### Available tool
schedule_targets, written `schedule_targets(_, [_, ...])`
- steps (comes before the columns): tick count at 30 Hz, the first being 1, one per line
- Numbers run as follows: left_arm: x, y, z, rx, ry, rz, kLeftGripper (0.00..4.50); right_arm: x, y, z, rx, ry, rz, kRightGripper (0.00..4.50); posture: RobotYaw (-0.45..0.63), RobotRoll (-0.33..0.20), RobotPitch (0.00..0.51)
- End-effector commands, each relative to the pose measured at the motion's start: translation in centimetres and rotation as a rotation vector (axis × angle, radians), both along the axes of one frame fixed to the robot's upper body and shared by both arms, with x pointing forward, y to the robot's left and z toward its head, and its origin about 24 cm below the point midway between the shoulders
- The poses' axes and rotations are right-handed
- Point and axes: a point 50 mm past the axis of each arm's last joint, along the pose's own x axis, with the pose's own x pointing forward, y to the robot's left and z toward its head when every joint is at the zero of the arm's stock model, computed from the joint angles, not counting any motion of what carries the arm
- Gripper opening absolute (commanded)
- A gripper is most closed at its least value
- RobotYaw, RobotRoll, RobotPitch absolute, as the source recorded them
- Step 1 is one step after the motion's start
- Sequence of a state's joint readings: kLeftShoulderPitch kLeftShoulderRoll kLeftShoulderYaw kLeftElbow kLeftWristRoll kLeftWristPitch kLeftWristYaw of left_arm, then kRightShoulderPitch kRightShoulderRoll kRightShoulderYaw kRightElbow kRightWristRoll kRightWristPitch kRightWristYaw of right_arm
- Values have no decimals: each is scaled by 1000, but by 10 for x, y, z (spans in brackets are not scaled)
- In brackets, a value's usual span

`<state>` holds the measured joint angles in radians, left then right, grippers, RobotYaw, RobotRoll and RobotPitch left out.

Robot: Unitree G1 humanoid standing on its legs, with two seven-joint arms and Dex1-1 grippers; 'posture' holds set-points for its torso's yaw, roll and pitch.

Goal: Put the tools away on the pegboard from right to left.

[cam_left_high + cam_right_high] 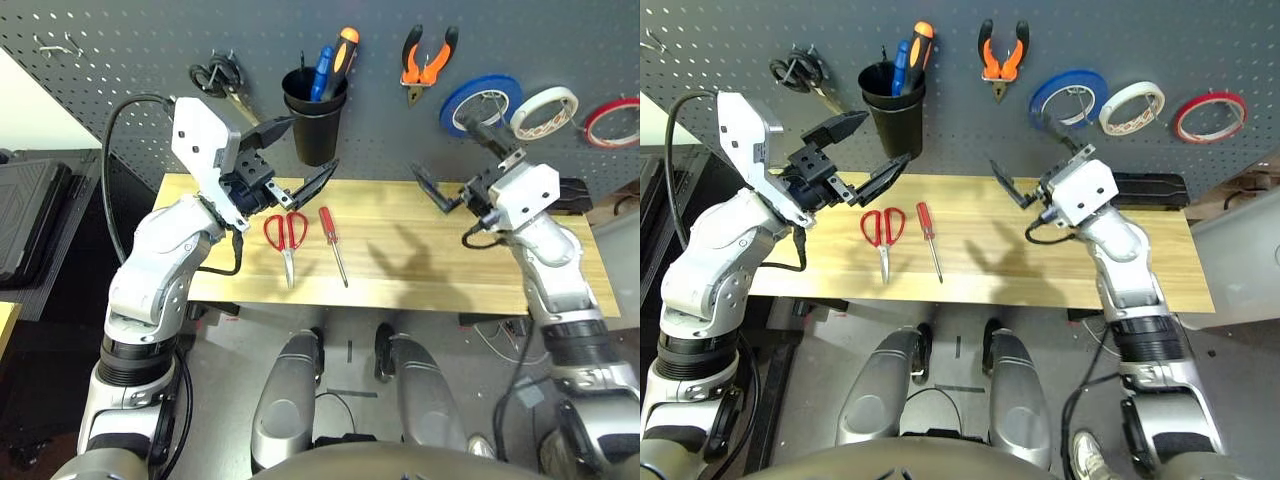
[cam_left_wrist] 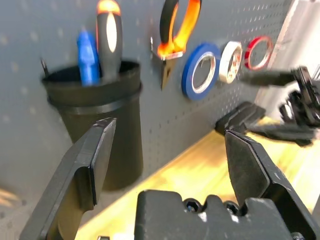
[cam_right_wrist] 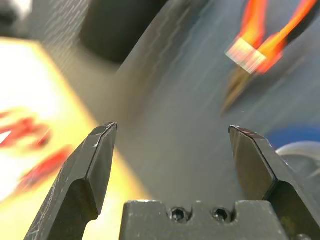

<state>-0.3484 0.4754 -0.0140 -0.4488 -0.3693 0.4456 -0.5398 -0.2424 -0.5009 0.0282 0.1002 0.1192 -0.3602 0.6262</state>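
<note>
Head camera first: the dark grey perforated pegboard carries the orange-and-black-handled pliers on a hook, then 3 tape rings in a row, a blue tape ring, a white tape ring and the thin red tape ring, which the left eye cuts off at the picture edge while the right eye shows it whole. A black cup holds 2 handles, 1 blue and 1 orange-and-black. Black-handled scissors hang at the far left.

On the pale wooden tabletop lie the red-handled scissors and, just beside them, the slim red-handled screwdriver, not touching.

The left gripper hovers over the tabletop near the cup, jaws spread wide and empty. The right gripper sits right of centre, jaws released, nothing between them.

Left wrist view: its 2 black fingers frame the cup, pliers and all 3 rings; the other gripper is a blur at the side.

Right wrist view: heavy blur; the pliers are an orange streak, the scissors and screwdriver red smears.
</note>
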Motion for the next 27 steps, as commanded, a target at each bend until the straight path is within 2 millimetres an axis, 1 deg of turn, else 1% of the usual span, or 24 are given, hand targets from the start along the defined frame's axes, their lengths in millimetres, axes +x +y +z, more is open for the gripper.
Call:
schedule_targets(1, [2, -4, -28, 31, 113, 41, 4500, -9, 2, -17, -100, 156, 79, 4455, 237, 0, 260])
schedule_targets(4, [6, -8, -50, 49, 197, 97, 4500, -15, 1, -32, -184, 288, 128, 4455, 235, 0, 262])
schedule_targets(6, [10, -11, -62, 57, 241, 134, 4500, -17, 0, -38, -206, 338, 139, 4455, 234, 0, 263])
schedule_targets(9, [17, -14, -83, 57, 330, 210, 4500, -20, -4, -48, -246, 431, 128, 4455, 233, 0, 265])
schedule_targets(14, [27, -19, -109, 26, 455, 294, 4500, -21, -13, -58, -300, 535, 81, 4455, 216, 0, 275])
schedule_targets(16, [32, -22, -115, 6, 489, 322, 4500, -21, -16, -61, -320, 561, 55, 4455, 216, 0, 275])
schedule_targets(20, [43, -35, -130, 43, 567, 399, 4500, -23, -20, -68, -350, 610, 18, 4455, 205, 0, 283])
schedule_targets(27, [62, -64, -149, 101, 637, 426, 4500, -27, -17, -71, -352, 628, -9, 4455, 180, 0, 294])
